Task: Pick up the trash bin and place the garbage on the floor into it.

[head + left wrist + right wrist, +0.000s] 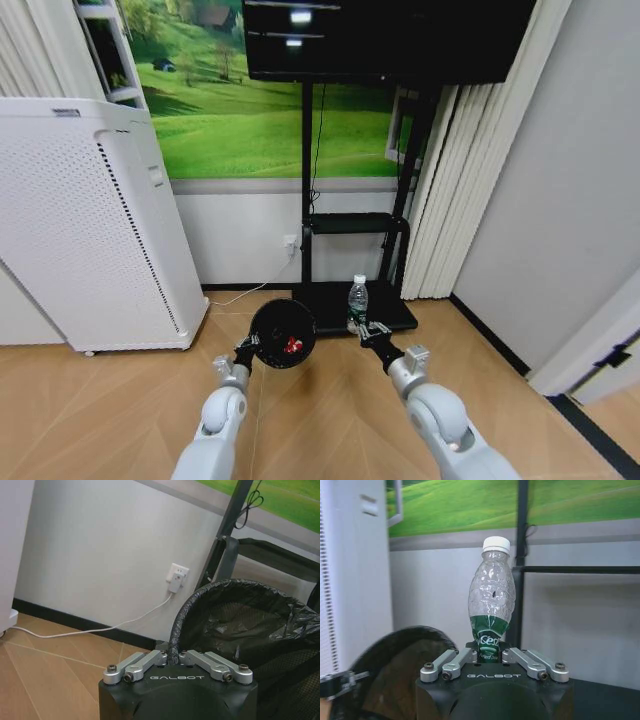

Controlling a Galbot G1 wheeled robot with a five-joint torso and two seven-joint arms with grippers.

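The trash bin [283,334] hangs above the wooden floor [330,420], tipped so its round mouth faces the head camera. Red garbage [293,345] lies inside it, against the black liner. In the left wrist view the liner [260,620] is draped over the rim, and the rim's edge runs straight down into the jaws. The left gripper [247,349] holds the bin there, at the side of the rim nearest the left arm, with its jaws pinched tight on the rim.

Just beside the bin, toward the robot's right, the bottle [357,300] stands upright in the air. It is clear plastic, crumpled, with a white cap and a green label at its lower end. The right gripper [367,332] grips it by the label end, jaws pressed together on it; the right wrist view shows the bottle [492,605] rising straight out of the jaws, with the bin's dark rim [395,650] close alongside.

Behind them a black stand [350,230] with a flat base carries a dark screen [385,40]. A white cabinet unit [95,220] stands on the floor at the robot's left, against the wall.
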